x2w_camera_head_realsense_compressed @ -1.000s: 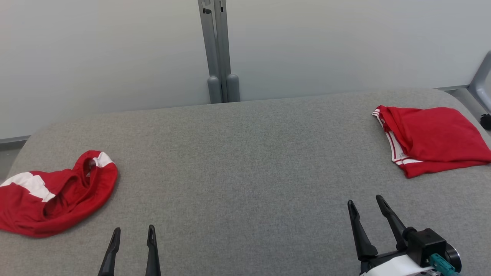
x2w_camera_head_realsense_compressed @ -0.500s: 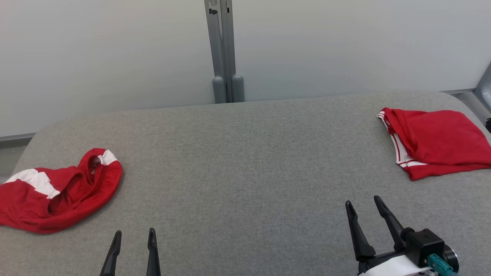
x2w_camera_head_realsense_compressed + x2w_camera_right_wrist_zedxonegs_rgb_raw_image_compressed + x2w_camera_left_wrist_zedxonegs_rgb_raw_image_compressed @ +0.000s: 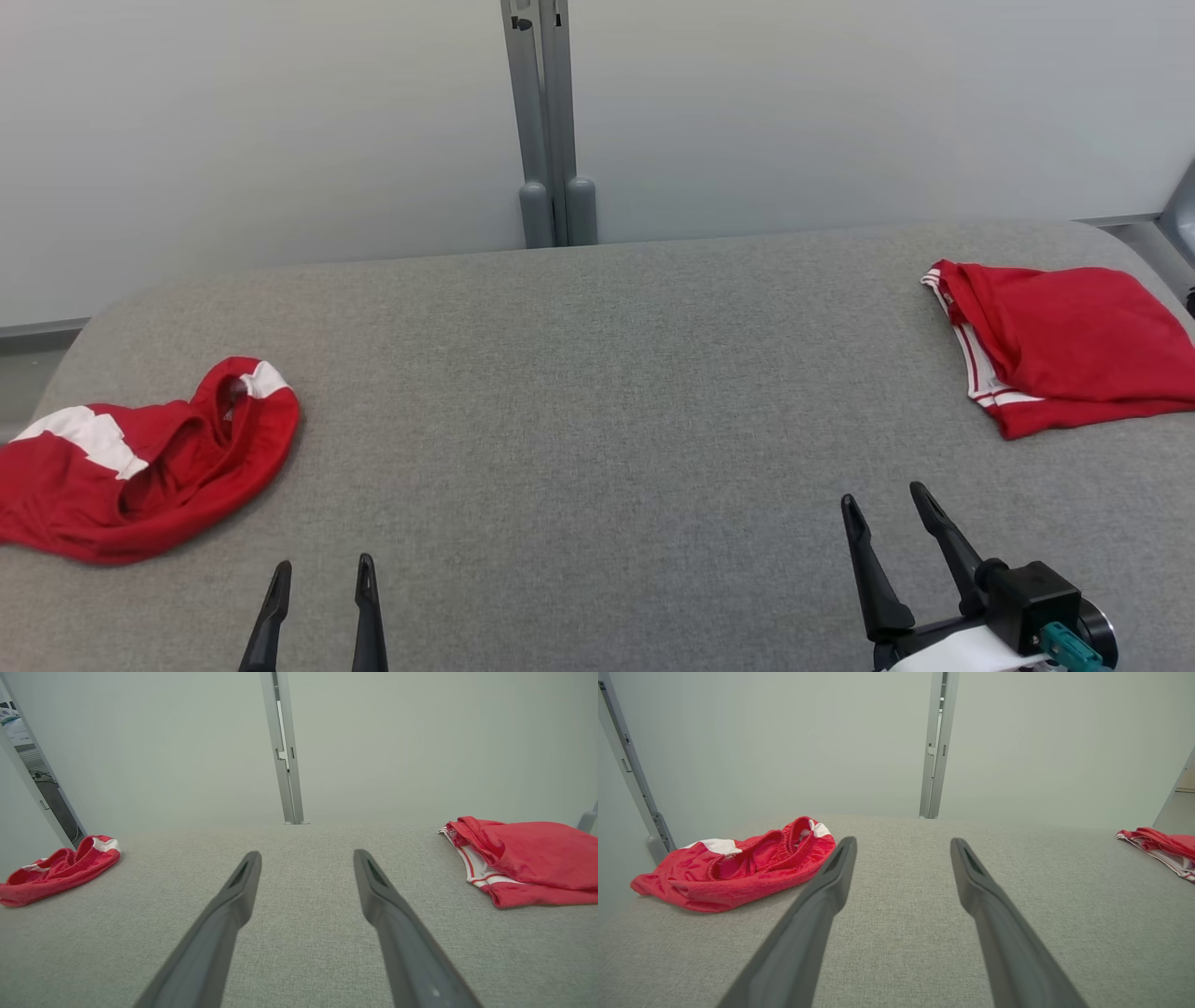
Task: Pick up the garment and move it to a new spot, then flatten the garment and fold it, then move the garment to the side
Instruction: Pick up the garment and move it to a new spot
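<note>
Your head camera is drifting; left gripper (image 3: 324, 562) and right gripper (image 3: 882, 495) are idling, jaws spread. Crumpled red-and-white cloth garment (image 3: 56, 504) is lying left on grey fabric bench (image 3: 597, 420), unpicked.

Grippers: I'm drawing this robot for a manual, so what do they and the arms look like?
Left gripper and right gripper each have two long, dark grey fingers tapering to pointed tips, with a narrow slot near each tip. Behind the right one sit a black block, a teal plug and a pale forearm cover.
</note>
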